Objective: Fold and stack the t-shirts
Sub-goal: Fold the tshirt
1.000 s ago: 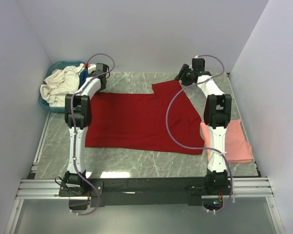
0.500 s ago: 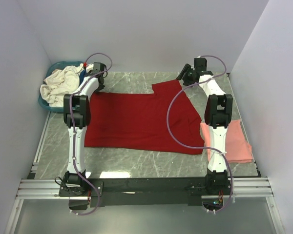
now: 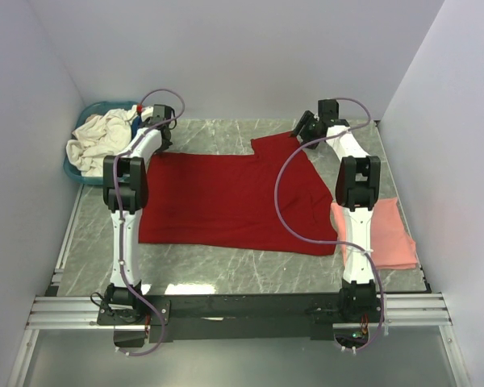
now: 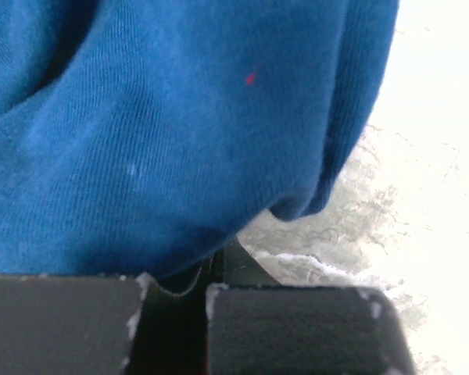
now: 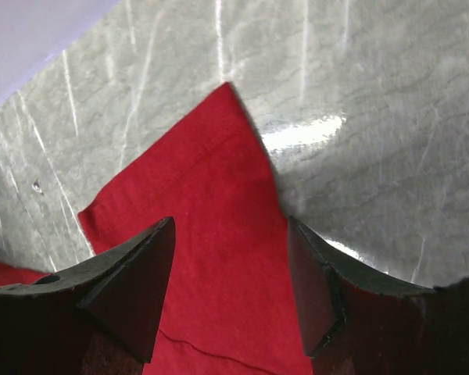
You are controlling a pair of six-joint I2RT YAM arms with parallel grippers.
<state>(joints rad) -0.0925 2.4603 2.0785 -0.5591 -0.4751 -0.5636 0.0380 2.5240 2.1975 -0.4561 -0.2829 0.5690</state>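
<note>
My left gripper [image 4: 174, 285] is clamped tight right at the red shirt's far left corner (can't tell if it caught any), the right gripper [image 5: 230, 234] gapes over the red shirt [image 3: 226, 197]'s far sleeve, so only the pink shirt [image 3: 383, 230] looks folded, red lies flat, and the cream-white shirt [image 3: 97, 137] sits in the basket [image 3: 71, 172].

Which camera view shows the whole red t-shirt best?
The top external view: the red t-shirt lies spread flat on the table, nearly whole. The right wrist view shows only one sleeve corner between the right gripper's open fingers. The left wrist view shows blue cloth and table, not this shirt.
</note>
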